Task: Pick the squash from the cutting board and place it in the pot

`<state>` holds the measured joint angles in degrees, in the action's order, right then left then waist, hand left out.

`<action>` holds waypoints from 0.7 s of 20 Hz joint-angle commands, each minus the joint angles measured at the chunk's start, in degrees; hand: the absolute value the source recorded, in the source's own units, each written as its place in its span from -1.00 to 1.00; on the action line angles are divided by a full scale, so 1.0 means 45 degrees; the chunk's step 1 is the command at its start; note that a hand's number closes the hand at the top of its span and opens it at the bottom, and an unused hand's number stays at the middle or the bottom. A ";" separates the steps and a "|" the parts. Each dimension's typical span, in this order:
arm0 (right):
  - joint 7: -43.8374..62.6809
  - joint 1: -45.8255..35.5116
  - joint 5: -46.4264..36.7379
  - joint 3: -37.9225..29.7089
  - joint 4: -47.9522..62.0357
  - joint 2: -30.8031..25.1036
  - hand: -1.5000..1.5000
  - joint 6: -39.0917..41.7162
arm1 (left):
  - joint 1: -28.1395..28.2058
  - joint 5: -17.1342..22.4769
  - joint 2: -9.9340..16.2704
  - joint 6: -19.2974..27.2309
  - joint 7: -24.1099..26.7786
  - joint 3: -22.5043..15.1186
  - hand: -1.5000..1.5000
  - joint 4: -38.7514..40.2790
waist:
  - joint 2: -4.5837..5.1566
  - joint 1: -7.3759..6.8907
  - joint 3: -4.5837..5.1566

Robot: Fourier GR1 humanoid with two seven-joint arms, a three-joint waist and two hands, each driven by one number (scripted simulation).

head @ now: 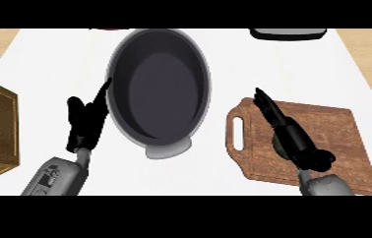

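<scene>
The dark grey oval pot (115,79) stands in the middle of the white counter, with nothing showing inside it and a short handle at its near end. To its right lies the wooden cutting board (330,133), which has a slot handle on its left side. My right hand (296,142) lies over the board with its fingers (267,108) stretched straight toward the far left. A small dark greenish patch (277,143) shows under the hand's left edge; I cannot tell whether it is the squash. My left hand (83,123) rests open beside the pot's left rim, fingers up.
A wooden block (7,129) sits at the left edge of the counter. At the far right edge stands a black tray-like object (288,34), and a dark red sliver (109,29) shows at the far edge.
</scene>
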<state>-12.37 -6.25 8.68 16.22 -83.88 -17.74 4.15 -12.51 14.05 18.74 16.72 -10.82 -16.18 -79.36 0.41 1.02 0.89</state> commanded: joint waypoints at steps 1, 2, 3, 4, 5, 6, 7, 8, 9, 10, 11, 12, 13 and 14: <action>0.0151 0.0193 0.0482 -0.1315 -0.0624 -0.1087 1.00 0.0567 | 0.0299 -0.0402 -0.0210 0.0461 -0.0164 0.0080 0.00 -0.0959 | -0.0122 -0.0198 -0.0199; -0.1306 -0.0274 0.0507 -0.2096 0.0853 -0.1296 1.00 0.0655 | -0.0224 -0.0134 0.0274 0.0276 0.0054 0.0723 0.00 -0.0949 | -0.0091 -0.0263 -0.0210; -0.0901 -0.1100 0.1178 -0.3048 0.0956 -0.1655 1.00 0.0675 | -0.0049 -0.0037 0.0663 0.0319 0.0512 0.1174 0.00 -0.1370 | -0.0101 -0.0431 -0.0214; -0.1435 -0.1231 0.1628 -0.4034 0.1250 -0.2487 1.00 0.1081 | 0.0002 -0.0022 0.0798 0.0382 0.0909 0.1477 0.00 -0.1385 | -0.0092 -0.0452 -0.0222; -0.1804 -0.1609 0.1625 -0.4428 0.1714 -0.2597 1.00 0.0992 | -0.0575 -0.0172 0.0602 0.0793 0.1099 0.1749 0.00 -0.1211 | -0.0041 -0.0395 -0.0226; -0.1741 -0.1681 0.1866 -0.5066 0.1524 -0.3033 1.00 0.0829 | -0.0569 -0.0004 0.1248 0.0641 0.1065 0.2245 0.00 -0.1942 | -0.0147 -0.0487 -0.0229; -0.1787 -0.1412 -0.2901 -0.3150 0.0856 -0.5740 1.00 0.0090 | -0.0414 -0.0036 0.0655 0.0646 0.0731 0.1570 0.00 -0.1323 | -0.0313 -0.0330 0.0131; -0.2006 -0.1197 -0.2759 -0.4111 0.2172 -0.5165 1.00 -0.1213 | -0.0557 0.0203 0.0592 0.0618 0.0988 0.1869 0.00 -0.1654 | -0.0009 -0.0463 -0.0183; -0.3289 -0.1099 -0.1301 -0.5168 0.3600 -0.4122 -1.00 -0.1204 | -0.0256 0.0355 0.0577 0.0554 0.1227 0.2058 0.00 -0.1867 | 0.0024 -0.0564 -0.0247; -0.4499 -0.1132 -0.0823 -0.5402 0.4155 -0.3830 -1.00 -0.0746 | -0.0584 0.0673 0.0903 0.0237 0.0851 0.2485 0.00 -0.1704 | 0.0002 -0.0444 -0.0241; -0.5846 -0.0521 -0.0401 -0.5788 0.4304 -0.3943 -1.00 -0.0190 | -0.0275 0.0524 0.0940 0.0404 0.0609 0.2385 0.00 -0.1994 | -0.0049 -0.0345 -0.0244; -0.6864 -0.0906 -0.0379 -0.5966 0.5323 -0.3876 -1.00 0.0093 | -0.0201 0.0444 0.0699 0.0416 0.0800 0.2198 0.00 -0.2131 | -0.0018 -0.0452 -0.0248; -0.7443 -0.1064 -0.0371 -0.5810 0.5494 -0.3719 -1.00 0.0540 | -0.0262 0.0483 0.0934 0.0488 0.0231 0.2421 0.00 -0.2544 | -0.0057 -0.0425 -0.0233; -0.8361 -0.0723 -0.0414 -0.5899 0.5545 -0.3731 -1.00 0.0729 | 0.0294 0.0683 0.0861 0.0232 0.0522 0.2490 0.00 -0.2573 | -0.0067 -0.0396 -0.0227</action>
<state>-37.35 -10.41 6.43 -7.27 -65.08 -34.39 4.76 -13.33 15.94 22.28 18.53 -7.97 -6.46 -88.55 0.16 -0.81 -0.06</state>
